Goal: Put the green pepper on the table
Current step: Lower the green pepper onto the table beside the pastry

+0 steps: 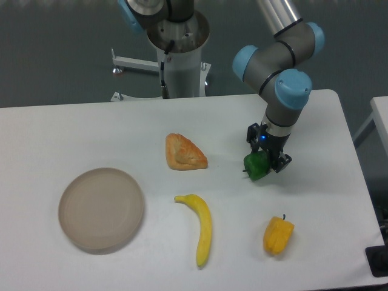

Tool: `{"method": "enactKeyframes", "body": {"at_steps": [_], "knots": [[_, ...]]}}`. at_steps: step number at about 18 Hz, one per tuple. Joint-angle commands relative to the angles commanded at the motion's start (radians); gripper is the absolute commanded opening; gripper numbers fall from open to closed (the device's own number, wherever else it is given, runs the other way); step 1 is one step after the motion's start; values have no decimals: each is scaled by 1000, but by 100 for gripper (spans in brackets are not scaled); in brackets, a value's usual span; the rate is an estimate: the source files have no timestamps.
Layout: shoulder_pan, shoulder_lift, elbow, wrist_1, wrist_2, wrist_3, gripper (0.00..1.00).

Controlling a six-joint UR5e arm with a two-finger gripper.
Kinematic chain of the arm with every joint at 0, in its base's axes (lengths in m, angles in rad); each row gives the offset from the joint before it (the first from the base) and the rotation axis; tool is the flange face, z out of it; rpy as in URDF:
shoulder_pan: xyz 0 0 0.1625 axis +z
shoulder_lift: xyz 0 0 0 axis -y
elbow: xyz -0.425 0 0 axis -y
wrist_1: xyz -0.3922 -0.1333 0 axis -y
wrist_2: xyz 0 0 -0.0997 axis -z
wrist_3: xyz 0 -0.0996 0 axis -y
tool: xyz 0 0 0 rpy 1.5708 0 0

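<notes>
The claw (265,159) is clamped around the green pepper (257,165), right of the middle of the table (315,194), nearer its far edge; a croissant (185,153) lies to its left; the yellow pepper (278,235) sits nearer the front edge.

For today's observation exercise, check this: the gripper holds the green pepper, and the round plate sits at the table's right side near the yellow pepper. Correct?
Not quite. The camera view shows the gripper on the green pepper, but the plate sits at the table's left side, far from the yellow pepper.
</notes>
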Motion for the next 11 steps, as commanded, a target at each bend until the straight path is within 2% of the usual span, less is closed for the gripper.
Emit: {"method": "enactKeyframes", "body": {"at_steps": [9,11], "knots": [[-2,-2,-3,2,-2,0,54],[-2,-3,-3,3,-2,0,56]]}}
